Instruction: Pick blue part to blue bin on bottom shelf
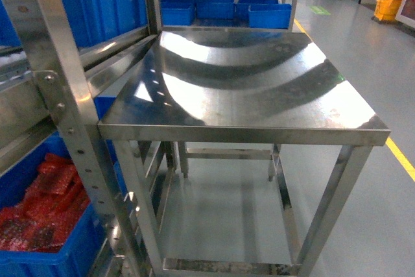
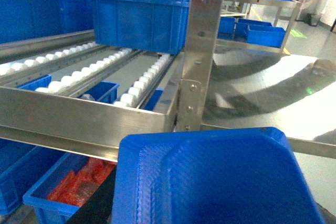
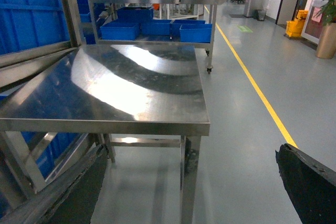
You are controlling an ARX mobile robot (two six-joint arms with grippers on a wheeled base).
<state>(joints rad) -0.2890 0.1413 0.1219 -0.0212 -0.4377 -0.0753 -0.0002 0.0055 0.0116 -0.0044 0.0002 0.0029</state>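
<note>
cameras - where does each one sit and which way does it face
Head: high on the robot, slanting down on the steel table; nothing of the robot shows.
Left wrist: low by the roller rack, facing it across a blue tray filling the foreground; a bit of dark gripper finger at the lower left.
Right wrist: low, facing along the table towards the yellow floor line; dark gripper fingers at the bottom corners.
All three share the table.

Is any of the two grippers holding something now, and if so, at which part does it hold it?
A blue tray-like part fills the left wrist view, seemingly carried; the grip point is hidden. The right gripper's fingers hold nothing.
</note>
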